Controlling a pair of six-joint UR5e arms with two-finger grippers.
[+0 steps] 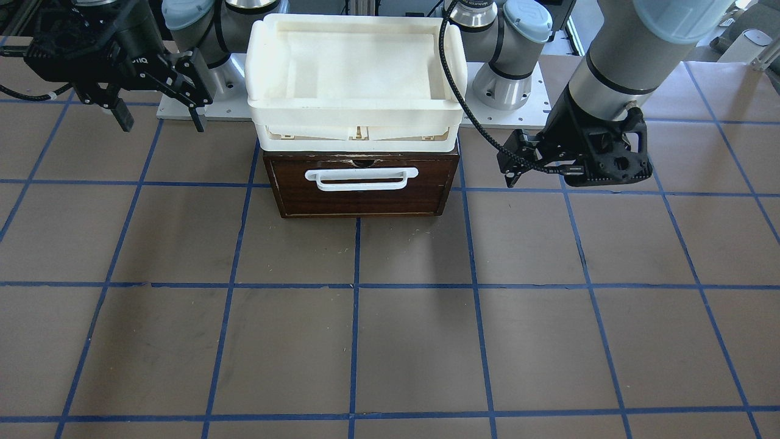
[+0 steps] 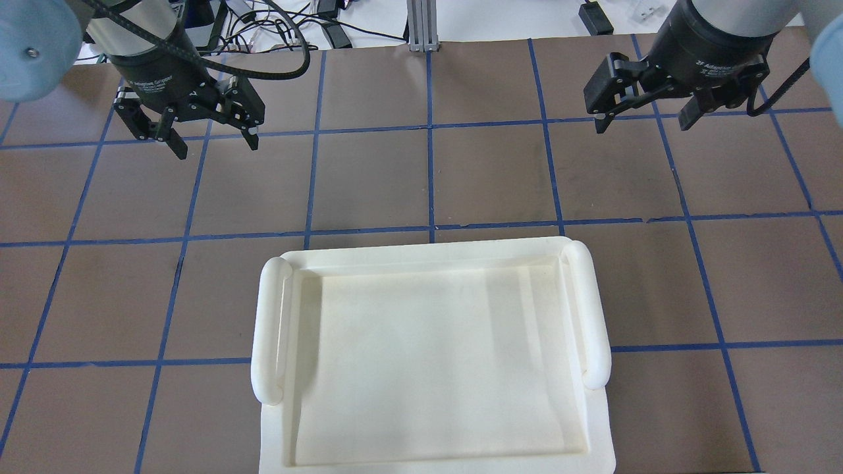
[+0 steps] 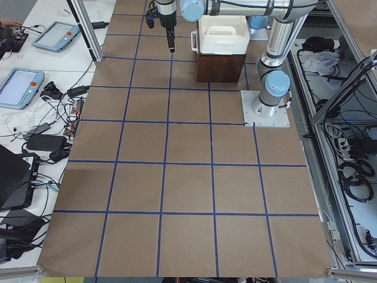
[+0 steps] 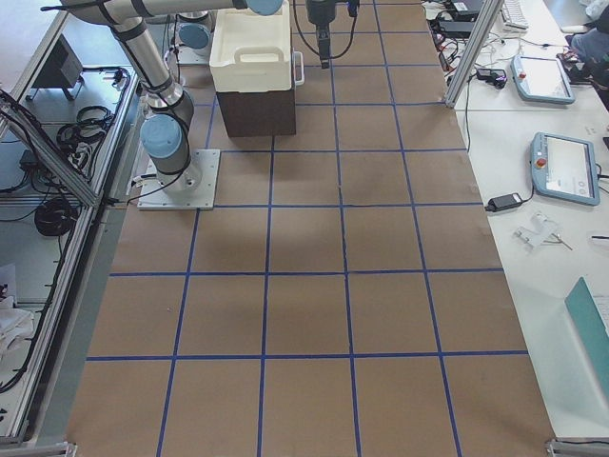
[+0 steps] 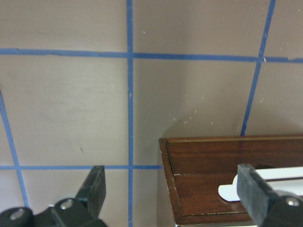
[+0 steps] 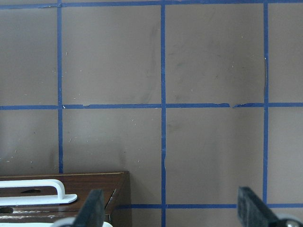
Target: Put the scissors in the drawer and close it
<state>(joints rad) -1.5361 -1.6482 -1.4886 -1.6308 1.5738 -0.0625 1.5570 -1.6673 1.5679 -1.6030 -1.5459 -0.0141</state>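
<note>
The dark brown wooden drawer (image 1: 362, 195) with its white bar handle (image 1: 362, 178) stands near the robot's base, its front flush with its case. The scissors show in no view. My left gripper (image 1: 512, 163) hangs open and empty beside the drawer's front corner; it also shows in the overhead view (image 2: 216, 148). The left wrist view shows the drawer front (image 5: 208, 179) between its fingers. My right gripper (image 1: 163, 125) is open and empty, off the drawer's other side, and shows in the overhead view (image 2: 641, 125). The right wrist view shows the drawer's corner (image 6: 94, 189).
A cream-white plastic tray (image 1: 356, 113) sits on top of the drawer's case and hides it in the overhead view (image 2: 596, 316). The brown table (image 1: 390, 317) has a blue tape grid. The arm bases (image 1: 506, 85) stand behind the drawer.
</note>
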